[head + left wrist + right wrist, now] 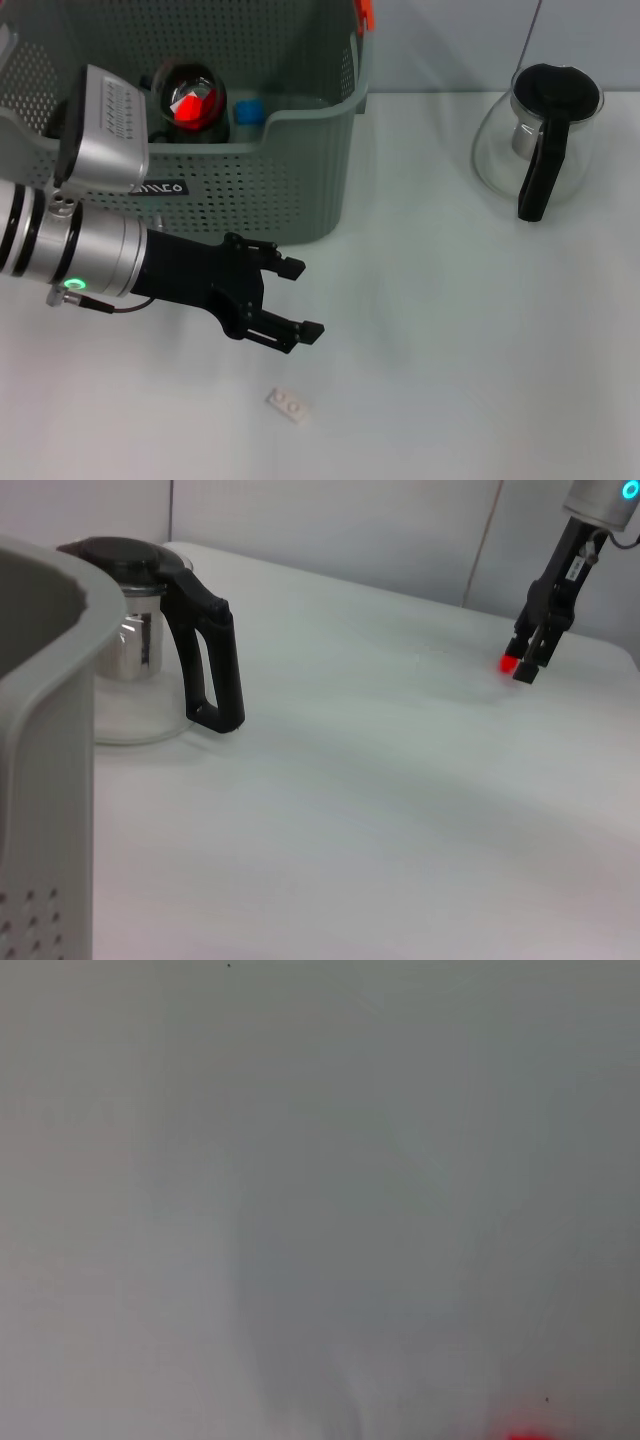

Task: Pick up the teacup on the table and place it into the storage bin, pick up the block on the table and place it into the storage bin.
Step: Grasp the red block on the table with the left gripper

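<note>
Block (288, 405): a small pale flat piece lying on the white table (480, 360), just below the tips of the left pincer (301, 297) in the head view and apart from them. The left pincer hangs over the table with its two black fingers spread and nothing between them. Behind the pincer stands the storage bin (300, 190), grey-green and perforated, its top cut off by the frame edge. Inside it are a dark round item (190, 100) with a red glowing patch and a blue item (247, 110); both are partly hidden by the bin's rim and the arm, and hard to identify. A glass pot (540, 135) with a black handle stands well beyond the pincer's open side.

The right pincer (528, 660) shows far off in the left wrist view, pointing down at the table; there is a red glow at the tips of its fingers, but how far they are open, and whether anything is between them, cannot be told for certain.
</note>
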{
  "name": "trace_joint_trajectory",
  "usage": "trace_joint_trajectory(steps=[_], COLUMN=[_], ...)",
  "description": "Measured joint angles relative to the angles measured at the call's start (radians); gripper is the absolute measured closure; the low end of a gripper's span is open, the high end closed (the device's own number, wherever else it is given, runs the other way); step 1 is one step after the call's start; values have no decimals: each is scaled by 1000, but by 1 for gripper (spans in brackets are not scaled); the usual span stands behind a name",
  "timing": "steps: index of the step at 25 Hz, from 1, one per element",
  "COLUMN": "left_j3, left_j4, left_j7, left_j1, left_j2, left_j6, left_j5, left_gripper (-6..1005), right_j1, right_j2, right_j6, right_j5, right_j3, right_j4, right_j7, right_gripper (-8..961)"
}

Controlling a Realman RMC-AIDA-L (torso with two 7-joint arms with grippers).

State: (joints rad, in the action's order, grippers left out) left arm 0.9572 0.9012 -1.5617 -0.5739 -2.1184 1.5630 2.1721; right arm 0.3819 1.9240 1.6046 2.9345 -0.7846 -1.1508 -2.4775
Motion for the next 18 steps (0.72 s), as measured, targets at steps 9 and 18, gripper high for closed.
trace_joint_trajectory(steps=[9,18], left_j3=[0,0], left_j4=[-11,-12], left_j7=[-3,-3], left_j1=[-11,-14], left_j2=[0,1], left_j6=[0,0], left_j5=[5,5], left_gripper=[132,132], right_j1=[-4,0], right_j2=[-6,1], right_j6=[2,-29], right_j5=[0,0], right_j3=[6,0], right_j4=[-5,5], right_j7=[0,0], right_gripper=[165,234])
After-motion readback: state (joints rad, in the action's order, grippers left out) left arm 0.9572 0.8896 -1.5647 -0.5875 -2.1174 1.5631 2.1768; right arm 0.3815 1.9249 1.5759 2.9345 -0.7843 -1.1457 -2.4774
